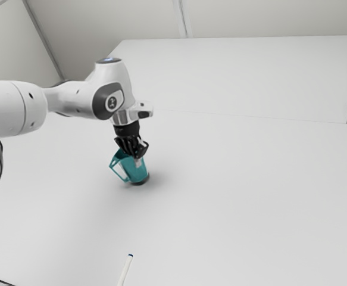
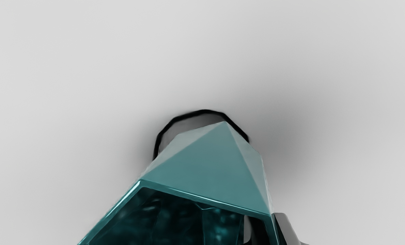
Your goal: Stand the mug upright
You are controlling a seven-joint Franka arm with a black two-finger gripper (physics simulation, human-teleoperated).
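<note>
Mug [image 1: 134,170] and claw [image 1: 138,157], left of centre in the exterior view. The mug is teal, mouth up, its dark base [image 1: 140,182] downward at the table; whether the base bears fully on it cannot be told. The claw reaches down to the rim and pinches the mug's wall, one finger inside and one outside.

The exterior view gives the angular handle [image 1: 119,170], directed toward the frame's left, and the white arm [image 1: 72,98] entering from the left edge. The wrist view gives the mug's dark, glossy interior [image 2: 175,217], the faceted outer wall and the black rim of the base beyond it.

Surface: a smooth, pale table [image 1: 250,202], with soft shading around the mug. A white pen [image 1: 124,271] with a blue end lies at the bottom edge, left of centre; a thin dark edge crosses the lower left corner. Room: a white panel [image 1: 233,77] at upper right, before pale grey walls [image 1: 268,15].
</note>
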